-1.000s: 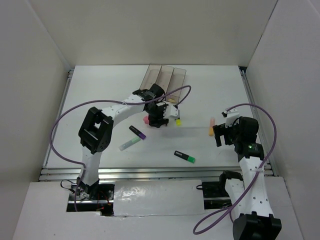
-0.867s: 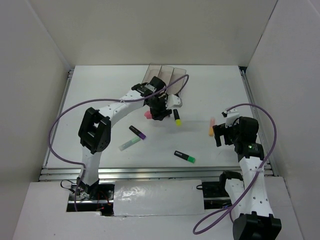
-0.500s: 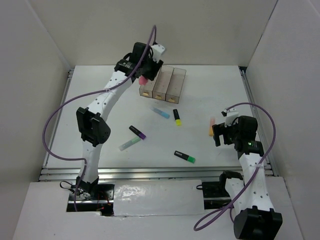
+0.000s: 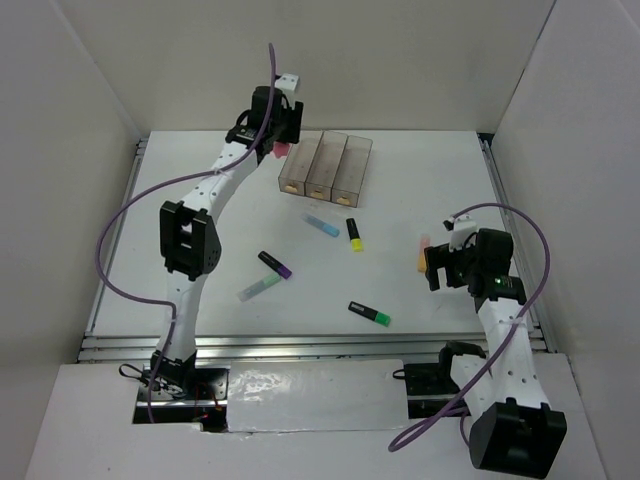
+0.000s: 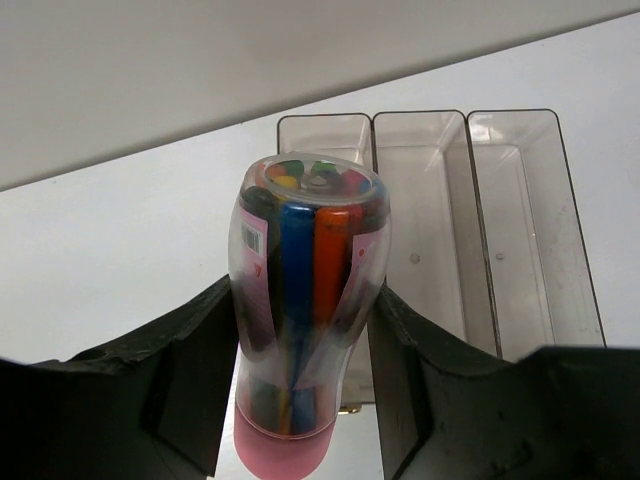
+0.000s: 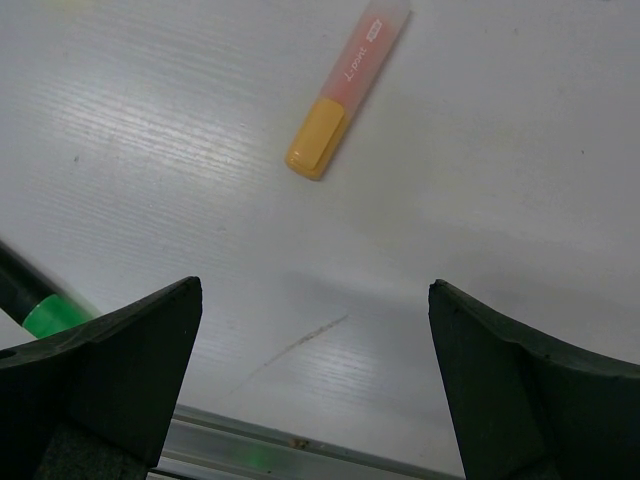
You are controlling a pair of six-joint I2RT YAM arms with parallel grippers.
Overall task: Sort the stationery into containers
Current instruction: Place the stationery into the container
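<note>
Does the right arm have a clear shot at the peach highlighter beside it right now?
Probably yes. The right claw hangs open just short of the peach highlighter, which lies flat on the table with nothing touching it; the green highlighter sits well off to one side.

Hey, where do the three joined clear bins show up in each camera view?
Top external: the containers at the far middle of the table, right of the left gripper.
Left wrist: upper right, behind the held pen pack.
Right wrist: not in it.
Shared landmark: the pink-based pen pack in the left gripper, in both.
</note>
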